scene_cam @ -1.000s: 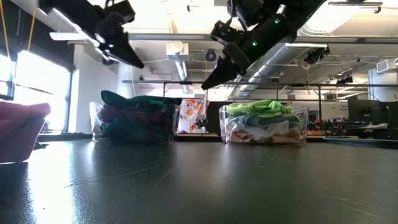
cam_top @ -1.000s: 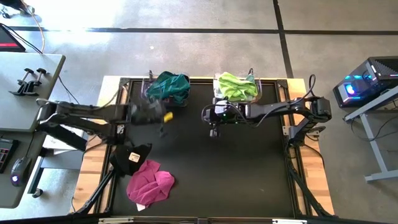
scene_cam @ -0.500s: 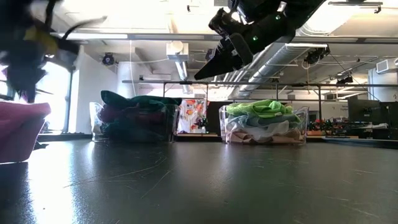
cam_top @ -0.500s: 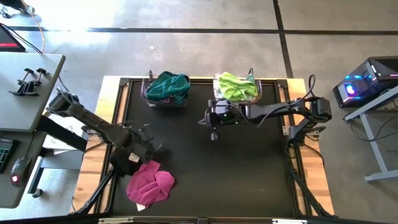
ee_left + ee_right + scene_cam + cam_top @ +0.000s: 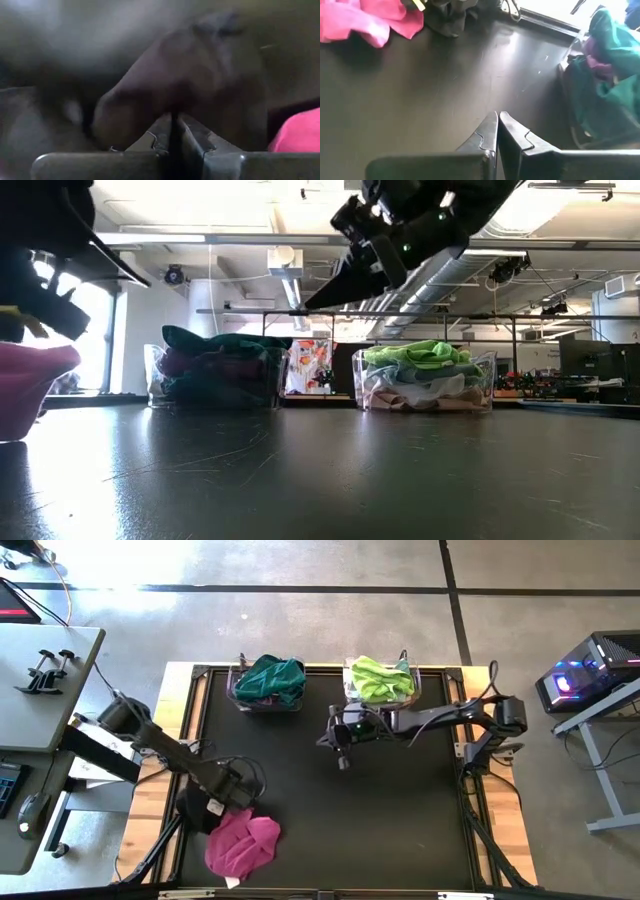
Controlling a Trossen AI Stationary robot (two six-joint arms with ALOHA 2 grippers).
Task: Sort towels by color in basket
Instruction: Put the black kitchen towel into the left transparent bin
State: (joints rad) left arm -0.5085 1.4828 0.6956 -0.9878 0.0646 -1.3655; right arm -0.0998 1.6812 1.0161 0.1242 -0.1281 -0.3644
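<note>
So the big change is on the left: the left gripper (image 5: 238, 783) has swung away from the teal-topped basket (image 5: 268, 682) at the far side of the bench (image 5: 380, 810) and is now down at the near left corner, right over the black towel (image 5: 195, 810) and just beside the magenta towel (image 5: 242, 842). From its own wrist view the jaws look pressed together, with dark cloth filling the frame just ahead and a sliver of pink off to one side, though whether the jaws are starting to part I can't tell. My guess is it's lining up to pick the next towel, probably the black one, since those two are the only towels left loose on the bench. Moving right, the dark basket is stacked with teal and purple cloth, and the light basket (image 5: 380, 680) next to it has lime green on top with pale stuff underneath. The right gripper (image 5: 341, 753) hangs over the middle of the bench near the light basket, jaws together and holding nothing, having barely shifted. Sorting looks mostly done, just two towels to go.
</note>
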